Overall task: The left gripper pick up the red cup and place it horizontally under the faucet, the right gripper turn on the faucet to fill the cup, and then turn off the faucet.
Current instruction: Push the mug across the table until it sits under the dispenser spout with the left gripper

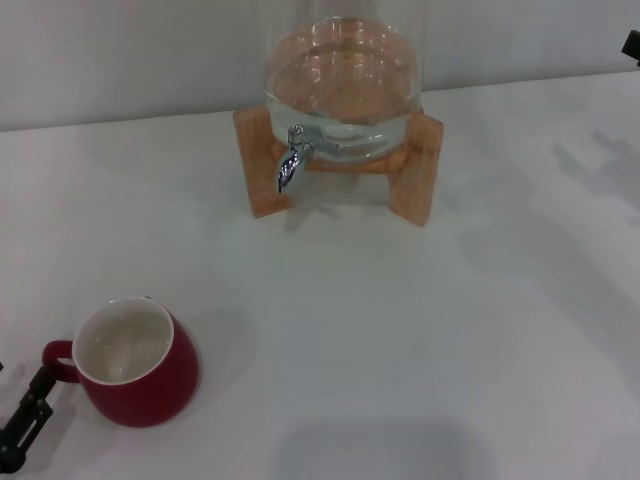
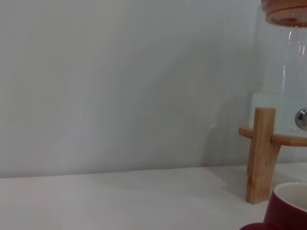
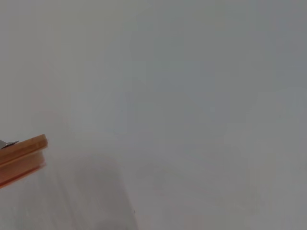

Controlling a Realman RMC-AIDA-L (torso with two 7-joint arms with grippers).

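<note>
Red cup (image 1: 135, 365) upright, well short of faucet (image 1: 291, 165), handle turned toward left gripper (image 1: 25, 420) just beside it, probably for a handle pick; fingers part open. Right gripper (image 1: 632, 43) parked far off.

Only the tip of the black-fingered left gripper (image 1: 25, 420) shows in the head view, low at about eight o'clock, angled toward one o'clock. A sliver of the black right gripper (image 1: 631, 44) peeks in at two o'clock.
</note>
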